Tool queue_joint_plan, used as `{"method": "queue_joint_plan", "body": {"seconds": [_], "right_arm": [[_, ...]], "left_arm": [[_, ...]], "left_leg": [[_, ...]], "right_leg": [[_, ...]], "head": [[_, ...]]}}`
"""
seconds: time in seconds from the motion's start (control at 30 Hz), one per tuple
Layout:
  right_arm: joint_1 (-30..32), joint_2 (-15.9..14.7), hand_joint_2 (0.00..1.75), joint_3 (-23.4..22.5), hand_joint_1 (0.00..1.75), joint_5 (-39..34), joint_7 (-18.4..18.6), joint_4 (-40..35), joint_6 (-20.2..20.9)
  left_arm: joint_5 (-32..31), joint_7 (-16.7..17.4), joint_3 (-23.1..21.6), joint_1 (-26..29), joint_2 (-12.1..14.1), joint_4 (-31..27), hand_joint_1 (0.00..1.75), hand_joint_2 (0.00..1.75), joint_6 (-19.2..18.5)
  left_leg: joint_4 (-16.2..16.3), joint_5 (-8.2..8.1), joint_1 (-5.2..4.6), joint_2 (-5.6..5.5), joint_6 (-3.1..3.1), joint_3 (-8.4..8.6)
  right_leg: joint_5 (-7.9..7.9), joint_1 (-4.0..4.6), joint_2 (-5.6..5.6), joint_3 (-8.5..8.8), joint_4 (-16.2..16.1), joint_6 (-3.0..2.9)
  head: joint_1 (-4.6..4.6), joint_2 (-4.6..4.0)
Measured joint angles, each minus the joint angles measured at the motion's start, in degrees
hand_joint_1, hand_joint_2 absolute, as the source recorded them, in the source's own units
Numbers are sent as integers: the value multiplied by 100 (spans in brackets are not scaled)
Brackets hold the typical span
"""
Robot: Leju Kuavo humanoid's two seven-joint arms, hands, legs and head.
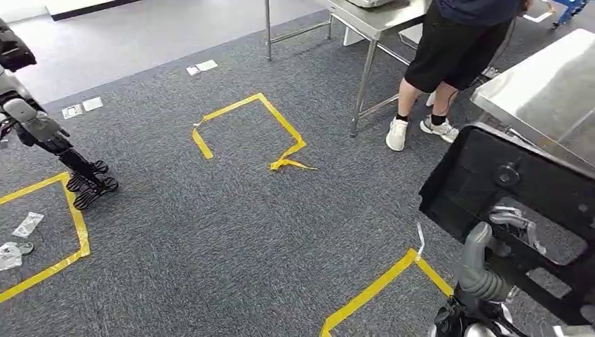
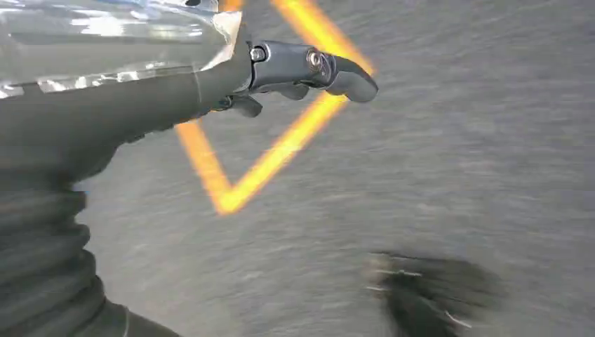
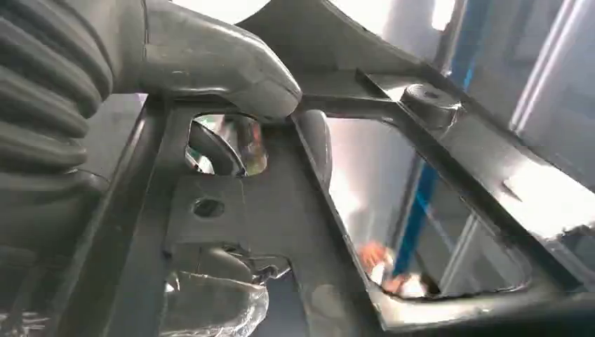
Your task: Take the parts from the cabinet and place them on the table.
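A large black plastic frame part [image 1: 519,189] with openings and a round boss hangs low at the right, gripped by my right hand [image 1: 484,274]. In the right wrist view the grey thumb [image 3: 210,63] presses on one bar of the black part [image 3: 421,140] and dark fingers [image 3: 224,147] hook through an opening from behind. A shiny steel table [image 1: 554,91] stands just beyond the part, at the right edge. My left hand [image 1: 88,182] hangs above the carpet, holding nothing; its thumb [image 2: 316,67] sticks out straight.
A person [image 1: 456,56] in dark shorts stands at a second steel table [image 1: 372,21] at the back. Yellow tape marks squares on the grey carpet: middle [image 1: 245,130], left [image 1: 74,225], front right [image 1: 379,288]. Small plastic bags [image 1: 21,235] lie at the left.
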Motion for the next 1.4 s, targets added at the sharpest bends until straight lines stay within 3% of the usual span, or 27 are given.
{"method": "queue_joint_plan", "body": {"seconds": [0.07,0.1,0.13,0.27,0.3,0.33,0.37,0.43,0.47,0.5,0.57,0.6,0.63,0.77,0.8,0.87,0.93,0.97,1.0,1.07,1.1,1.13,1.27,1.3,1.33,1.37,1.4], "right_arm": [[227,153,175,-286,175,179,-9,-124,315],[284,232,175,-401,175,241,-9,-204,388],[293,320,175,-495,175,289,-9,-256,421],[400,527,175,-743,175,405,-11,-321,488],[400,573,175,-775,175,409,-11,-337,510],[374,610,175,-811,175,414,-11,-350,530],[355,648,175,-818,175,427,-11,-350,558],[334,709,175,-844,175,444,-11,-345,600],[324,731,175,-866,175,458,-11,-339,608],[311,746,175,-890,175,460,-11,-339,611],[302,768,175,-912,175,462,-11,-339,617],[296,781,175,-919,175,464,-11,-339,624],[275,794,175,-927,175,466,-11,-337,630],[253,796,175,-951,175,473,-11,-328,661],[253,790,175,-967,175,471,-11,-328,665],[227,785,175,-986,175,460,-11,-324,670],[239,781,175,-995,175,455,-11,-306,670],[250,781,175,-1006,175,447,-11,-293,672],[256,776,175,-1019,175,442,-11,-284,674],[254,772,175,-1037,175,444,-11,-282,674],[254,772,175,-1041,175,444,-11,-282,676],[252,770,175,-1043,175,444,-11,-282,676],[281,770,175,-1067,175,453,-11,-282,674],[296,783,175,-1083,175,455,-11,-293,672],[316,803,175,-1091,175,453,-11,-319,667],[314,811,175,-1096,175,458,-11,-332,667],[316,831,175,-1094,175,464,-11,-337,667]], "left_arm": [[-28,-228,-2,88,-135,-50,0,175,-48],[-66,-274,-4,125,-126,-83,0,175,-112],[-70,-316,-4,164,-122,-96,0,175,-169],[-79,-353,2,178,-100,-175,0,175,-273],[-79,-348,7,164,-100,-190,0,175,-284],[-81,-326,9,161,-117,-190,0,175,-308],[-79,-324,22,156,-146,-193,0,175,-308],[-81,-289,37,94,-150,-206,0,175,-308],[-81,-274,44,72,-155,-214,0,175,-308],[-81,-261,53,66,-166,-223,0,175,-308],[-101,-230,57,81,-179,-227,0,175,-306],[-105,-219,63,97,-179,-227,0,175,-302],[-107,-215,85,121,-181,-227,0,175,-301],[-144,-217,133,127,-205,-256,0,175,-295],[-168,-217,149,129,-218,-260,0,175,-295],[-179,-217,179,159,-227,-269,0,175,-293],[-182,-217,190,188,-229,-273,0,175,-289],[-182,-217,195,192,-227,-276,0,175,-289],[-182,-217,199,191,-227,-276,0,175,-289],[-184,-217,205,191,-229,-278,0,175,-284],[-184,-217,212,192,-229,-280,0,175,-284],[-188,-217,219,191,-225,-284,0,175,-284],[-271,-215,238,197,-214,-304,0,175,-293],[-308,-215,247,198,-212,-333,0,175,-293],[-335,-208,247,194,-214,-337,0,175,-302],[-345,-208,249,196,-223,-337,0,175,-310],[-348,-206,251,183,-238,-339,0,175,-295]], "left_leg": [[4,-28,1,121,-29,28],[10,-51,-22,188,-62,61],[29,-96,-81,256,-102,59],[7,-125,-64,461,-181,132],[71,-193,-32,316,-237,120],[297,-372,-17,11,-254,27],[723,-625,-12,-156,-260,-159],[1605,-1004,-12,-240,-271,-558],[1823,-1028,-11,-242,-269,-656],[1733,-898,-9,-245,-256,-606],[928,-397,15,-312,-233,-203],[445,-166,48,-490,-230,30],[210,-193,67,-760,-228,135],[52,-165,-7,-571,-128,138],[-20,-109,45,-473,-54,152],[-35,-94,19,-323,3,148],[-33,-96,-12,-137,8,130],[-33,-97,-15,-55,7,129],[-33,-99,-14,19,7,129],[-32,-111,-9,155,-7,143],[-28,-122,-9,210,-25,157],[-23,-141,-34,260,-55,185],[-31,-187,-63,448,-169,230],[-12,-234,-45,463,-224,235],[123,-336,-15,126,-271,215],[443,-552,2,-95,-281,67],[904,-797,7,-188,-289,-147]], "right_leg": [[326,-2,-119,538,-975,98],[465,4,-415,840,-1502,118],[454,45,-517,923,-1617,79],[504,30,-228,894,-1630,-61],[523,-44,-165,901,-1648,-101],[532,-42,-119,895,-1649,-142],[542,-37,-71,886,-1649,-197],[549,-12,40,870,-1646,-213],[553,-1,109,867,-1644,-219],[556,2,192,870,-1640,-215],[561,-1,360,889,-1628,-205],[565,-3,431,895,-1625,-196],[576,20,485,877,-1617,-169],[691,-10,738,721,-1653,7],[662,6,629,662,-1584,17],[378,54,159,386,-1052,-36],[18,36,40,-67,-70,-65],[-43,29,22,-184,202,-39],[-11,24,8,-169,195,-2],[281,6,-62,258,-562,106],[457,-3,-181,593,-1152,149],[513,6,-487,857,-1637,134],[527,80,-277,825,-1633,-27],[563,-13,-193,890,-1679,-92],[570,-18,-144,890,-1680,-110],[579,-27,-99,883,-1677,-155],[588,-26,-42,874,-1677,-191]], "head": [[27,0],[27,0],[27,0],[-13,0],[-22,0],[-36,0],[-43,0],[-41,0],[-43,0],[-41,0],[-43,0],[-43,0],[-37,0],[-28,0],[-37,0],[16,0],[9,0],[18,0],[11,0],[22,0],[22,0],[29,0],[-2,0],[7,0],[-22,0],[-59,0],[-61,0]]}}
